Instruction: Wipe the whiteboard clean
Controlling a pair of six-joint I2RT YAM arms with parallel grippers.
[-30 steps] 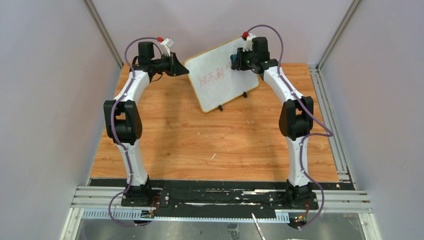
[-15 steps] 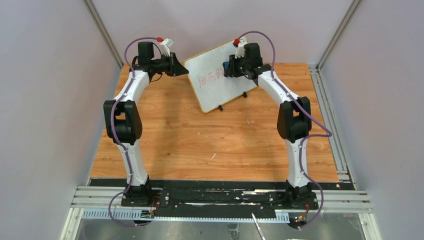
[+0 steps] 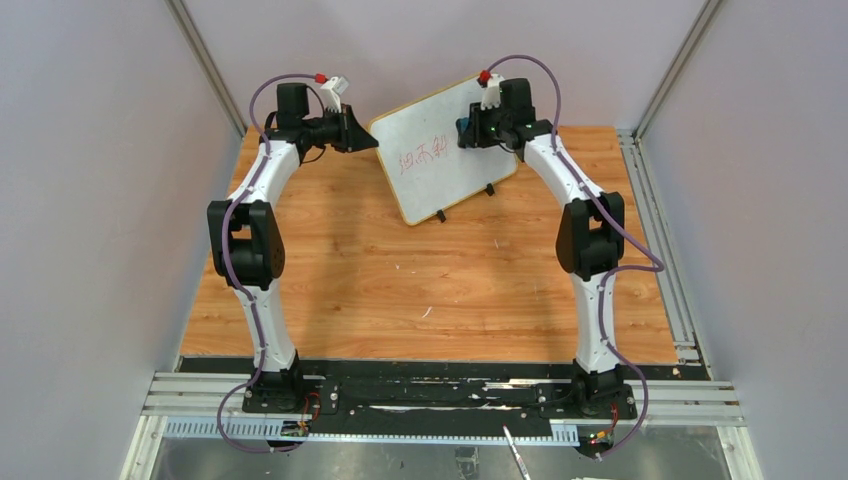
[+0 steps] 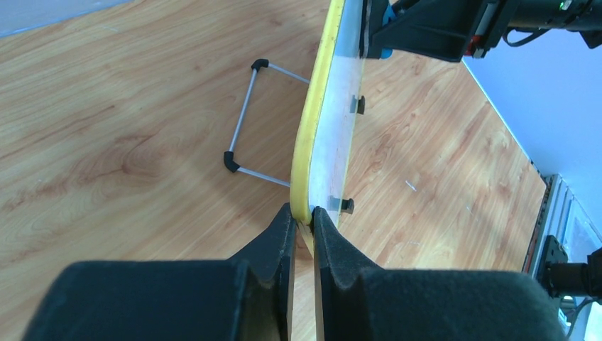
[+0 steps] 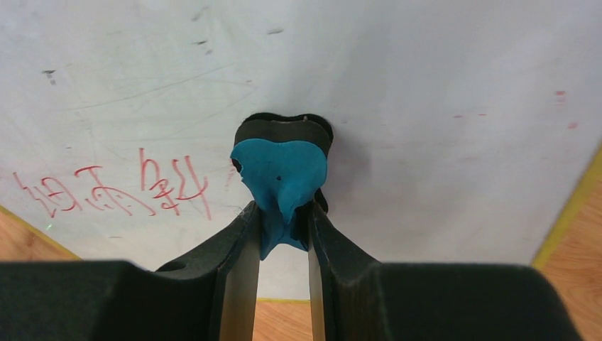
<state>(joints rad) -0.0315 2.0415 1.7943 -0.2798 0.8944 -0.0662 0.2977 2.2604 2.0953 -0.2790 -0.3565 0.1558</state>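
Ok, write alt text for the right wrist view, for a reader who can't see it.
The right gripper pinches a blue eraser, its dark pad against the whiteboard. Left of the eraser, red writing sits unerased on the board; wood table shows at the lower corners.

The whiteboard (image 3: 425,180) bars the far table (image 3: 400,290); its near half lies open.
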